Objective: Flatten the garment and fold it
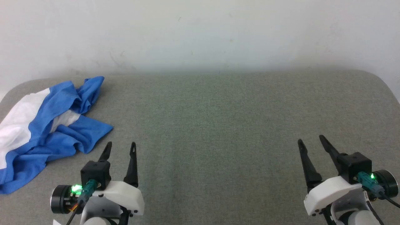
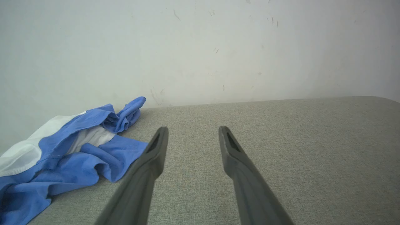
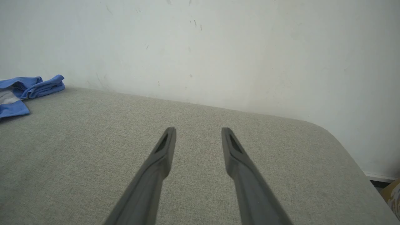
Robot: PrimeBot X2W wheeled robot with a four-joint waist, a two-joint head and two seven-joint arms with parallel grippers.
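The garment (image 1: 47,131), a soft white jersey shirt with bright blue long sleeves, lies crumpled in a heap just ahead of the left gripper (image 1: 121,144) and to its outer side. Its nearest blue fold is close beside that gripper's outer finger, apart from it. From the right gripper (image 1: 310,139) it is well apart, far off to the inner side.

Both grippers are held well above the grey woven-fabric padded surface (image 1: 218,118), fingers parted to a middling gap with nothing between them. Beyond the fingertips rises a scuffed white wall (image 1: 200,31).

By my reading, flattening has not begun, as no part of the shirt is spread. The next move calls for the left gripper to swing outward and pinch an edge or sleeve. The right gripper would cross the bare stretch for a second hold, so the cloth can be drawn out towards the middle.
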